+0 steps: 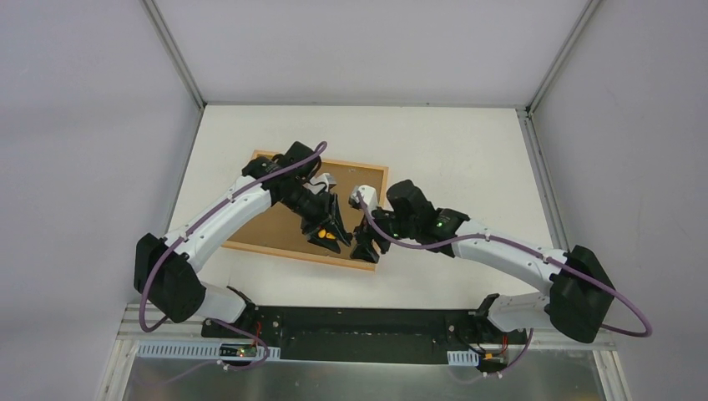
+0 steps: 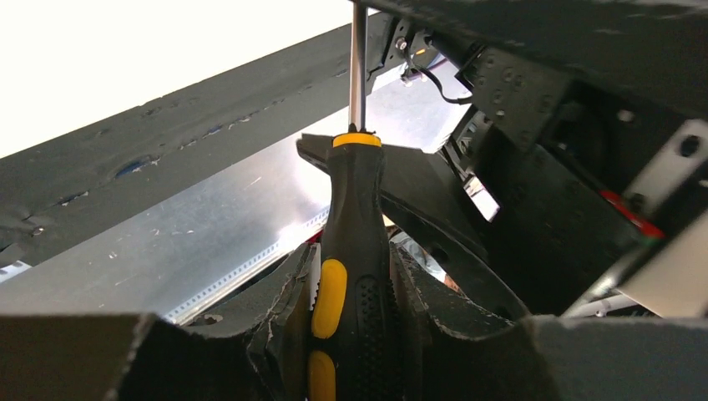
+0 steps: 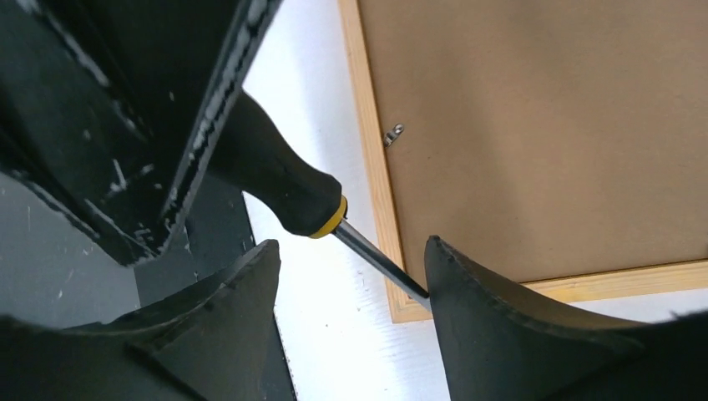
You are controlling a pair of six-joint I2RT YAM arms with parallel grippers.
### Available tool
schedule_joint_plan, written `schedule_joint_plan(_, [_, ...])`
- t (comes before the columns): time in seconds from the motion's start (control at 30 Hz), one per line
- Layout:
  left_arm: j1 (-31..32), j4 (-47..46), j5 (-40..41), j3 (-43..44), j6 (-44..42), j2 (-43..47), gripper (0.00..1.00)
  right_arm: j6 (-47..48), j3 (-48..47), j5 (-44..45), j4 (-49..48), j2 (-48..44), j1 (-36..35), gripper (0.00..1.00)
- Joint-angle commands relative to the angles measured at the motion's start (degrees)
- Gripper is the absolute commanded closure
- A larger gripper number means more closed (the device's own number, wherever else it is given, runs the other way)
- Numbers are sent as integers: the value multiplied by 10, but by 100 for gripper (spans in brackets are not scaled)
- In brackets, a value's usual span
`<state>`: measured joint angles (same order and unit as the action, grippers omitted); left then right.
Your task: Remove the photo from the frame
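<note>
The frame (image 1: 282, 251) lies face down on the white table, its pale wood back rim (image 3: 372, 180) around the plain brown backing board (image 3: 543, 125). The photo is hidden under the board. My left gripper (image 1: 330, 235) is shut on a black and yellow screwdriver (image 2: 357, 184); in the left wrist view the gripper (image 2: 352, 259) clamps the handle. The screwdriver's shaft (image 3: 373, 258) points at the frame's near corner, and its tip is hidden behind my right finger (image 3: 467, 301). My right gripper (image 3: 351, 251) is open and empty, over the frame at that corner, also seen from above (image 1: 366, 248).
A small metal retaining tab (image 3: 394, 134) sits on the backing board by the rim. The black base plate (image 1: 359, 322) runs along the table's near edge. Enclosure walls stand at the left, right and back of the table (image 1: 451, 150).
</note>
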<state>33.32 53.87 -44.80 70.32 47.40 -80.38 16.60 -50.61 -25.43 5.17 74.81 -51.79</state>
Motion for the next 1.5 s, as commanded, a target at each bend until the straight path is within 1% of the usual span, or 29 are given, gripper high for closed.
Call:
schedule_joint_plan(0.0, [0,4,-31,-10,9,31,100,30,8,-38,-45,-22,-17,38])
schedule_joint_plan(0.03, [0,4,-32,-12,8,33,100,22,8,-35,-49,-21,-17,45])
schedule_joint_plan(0.07, [0,4,-33,-13,8,34,100,16,8,-33,-66,-21,-17,56])
schedule_joint_plan(0.13, [0,5,-34,-10,6,33,100,-1,-2,-34,-69,-13,-17,81])
schedule_joint_plan(0.17, [0,5,-34,-7,6,32,100,-7,-16,-39,-58,-9,-17,97])
schedule_joint_plan(0.2, [-1,5,-25,1,6,32,100,-13,-28,-44,-34,2,-17,100])
schedule_joint_plan(0.23, [-1,4,-4,12,10,33,92,-30,-37,-46,-22,7,-17,100])
schedule_joint_plan(0.3, [-5,4,47,38,18,39,59,-70,-35,-40,-21,4,-17,100])
schedule_joint_plan(0.33, [-7,4,80,52,20,44,42,-98,-24,-32,-36,-1,-16,100])
schedule_joint_plan(0.37, [-9,4,125,68,22,52,33,-128,-12,-20,-47,-10,-15,100])
schedule_joint_plan(0.4, [-9,4,175,83,22,62,27,-167,3,-5,-84,-20,-12,100])
schedule_joint_plan(0.47, [-9,2,280,99,31,91,21,-253,27,27,-116,-35,-3,100])
schedule_joint_plan(0.5, [-9,0,335,97,48,115,18,-291,35,39,-125,-39,2,100])
schedule_joint_plan(0.57, [-8,-24,423,65,86,170,4,-370,31,68,-115,-38,13,100])
schedule_joint_plan(0.6, [-9,-55,439,41,92,198,1,-401,23,82,-104,-34,17,100])
schedule_joint_plan(0.63, [-9,-91,436,16,92,228,1,-434,12,109,-84,-32,20,100])
schedule_joint_plan(0.67, [-10,-127,414,-6,88,241,1,-469,0,140,-61,-30,24,100])
schedule_joint_plan(0.7, [-10,-161,381,-24,85,244,1,-504,-7,175,-55,-30,28,100])
schedule_joint_plan(0.77, [-7,-215,296,-50,84,231,6,-588,-9,222,-54,-36,37,100])
schedule_joint_plan(0.8, [0,-235,262,-58,84,219,8,-633,-9,233,-55,-37,43,100])
schedule_joint_plan(0.83, [11,-251,243,-62,78,212,10,-678,-15,232,-55,-33,49,100])
schedule_joint_plan(0.87, [25,-263,234,-64,67,205,10,-700,-27,225,-55,-25,54,100])
schedule_joint_plan(1.0, [62,-271,216,-59,34,167,12,-728,-99,216,4,11,58,100])
schedule_joint_plan(1.1, [80,-274,229,-61,22,149,14,-749,-123,220,6,14,59,100])
schedule_joint_plan(1.2, [85,-274,241,-62,13,138,24,-758,-137,216,8,16,59,100])
schedule_joint_plan(1.3, [85,-274,262,-64,7,138,35,-759,-141,203,11,16,59,100])
schedule_joint_plan(1.4, [85,-274,260,-55,-6,127,44,-756,-137,189,14,16,59,100])
schedule_joint_plan(1.47, [85,-274,255,-49,-13,116,47,-754,-136,180,17,18,59,100])
